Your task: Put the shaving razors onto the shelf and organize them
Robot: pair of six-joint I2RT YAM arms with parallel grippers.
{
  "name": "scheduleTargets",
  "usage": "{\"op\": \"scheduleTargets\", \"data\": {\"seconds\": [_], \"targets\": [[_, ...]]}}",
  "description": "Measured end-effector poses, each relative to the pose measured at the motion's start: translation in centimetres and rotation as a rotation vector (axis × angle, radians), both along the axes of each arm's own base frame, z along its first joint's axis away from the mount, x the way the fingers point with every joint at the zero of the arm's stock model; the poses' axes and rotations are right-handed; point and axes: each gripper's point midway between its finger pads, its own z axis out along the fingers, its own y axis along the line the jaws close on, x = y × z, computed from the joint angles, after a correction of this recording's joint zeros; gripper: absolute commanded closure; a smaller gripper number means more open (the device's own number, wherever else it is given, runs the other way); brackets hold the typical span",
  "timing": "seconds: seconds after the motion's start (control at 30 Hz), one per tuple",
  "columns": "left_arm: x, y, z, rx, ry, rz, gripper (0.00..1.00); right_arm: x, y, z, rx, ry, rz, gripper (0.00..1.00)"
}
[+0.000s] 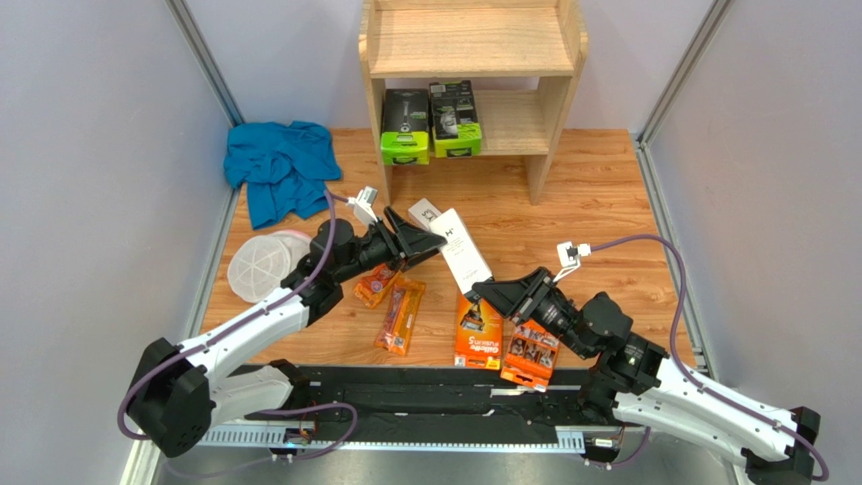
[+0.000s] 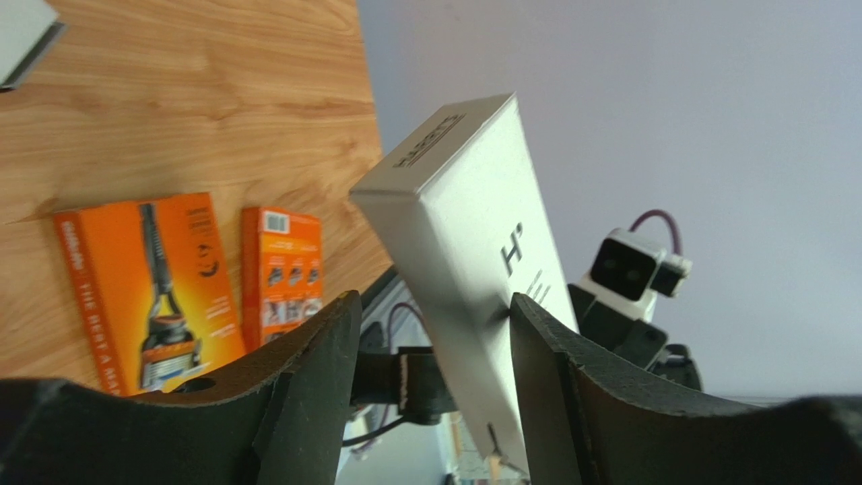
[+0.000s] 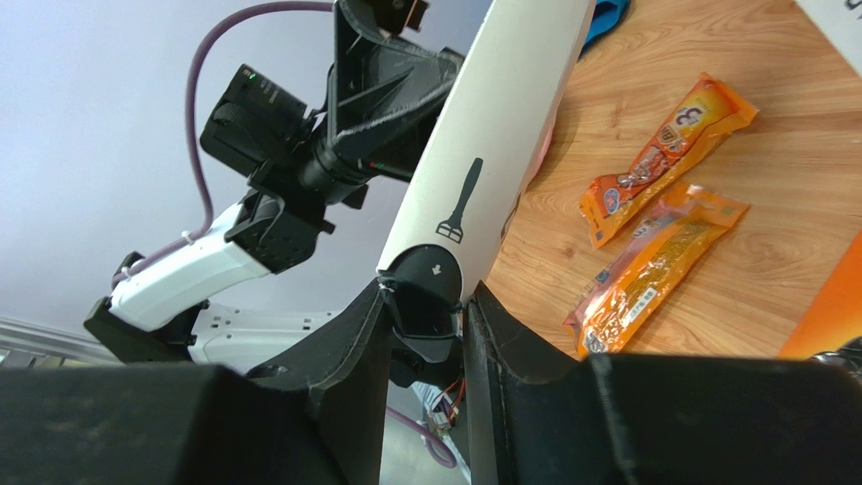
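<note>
Wooden tabletop point(image 1: 607, 202), arms point(image 1: 253, 321) point(image 1: 698, 404) angled inward, right jaws clamped on white box point(image 1: 465, 251), left jaws parted around it.

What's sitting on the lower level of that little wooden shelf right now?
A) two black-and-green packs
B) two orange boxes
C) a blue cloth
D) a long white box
A: two black-and-green packs stand side by side on the lower tier of the shelf.
</note>
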Motion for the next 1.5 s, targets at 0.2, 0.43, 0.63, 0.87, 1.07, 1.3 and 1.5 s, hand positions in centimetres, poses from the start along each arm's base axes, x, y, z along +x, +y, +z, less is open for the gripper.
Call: {"op": "scheduleTargets", "data": {"seconds": [0.2, 0.43, 0.63, 0.87, 1.07, 1.3, 1.5], "targets": [[-1.1, 1.7, -1.8, 0.133, -0.014, 0.021, 0.33, 0.5, -0.8, -1.1, -0.04, 0.021, -0.044, 0.76], [-2.1, 3.8, -0.4, 0.239, -0.11, 0.045, 0.32, 1.2, -1.9, -2.9, -0.105, 0.056, -0.107, 0.76], [-2.9, 4.6, -0.9, 0.298, -0.146, 0.031, 0.32, 2.0, -3.0, -1.4, -0.123, 0.012, -0.171, 0.77], [-4.6, 5.7, -6.9, 0.377, -0.039, -0.002, 0.32, 3.3, -2.2, 3.7, -0.15, -0.062, -0.196, 0.77], [-5.9, 6.7, -8.0, 0.388, -0.029, -0.001, 0.32, 4.9, -0.2, 4.8, -0.217, -0.087, -0.167, 0.77], [-6.6, 7.3, -8.8, 0.396, -0.022, 0.003, 0.32, 9.4, -1.1, 6.3, -0.194, -0.081, -0.213, 0.77], [-7.2, 7.8, -10.9, 0.423, 0.012, -0.005, 0.32, 12.5, -2.2, 7.8, -0.144, -0.095, -0.227, 0.76]]}}
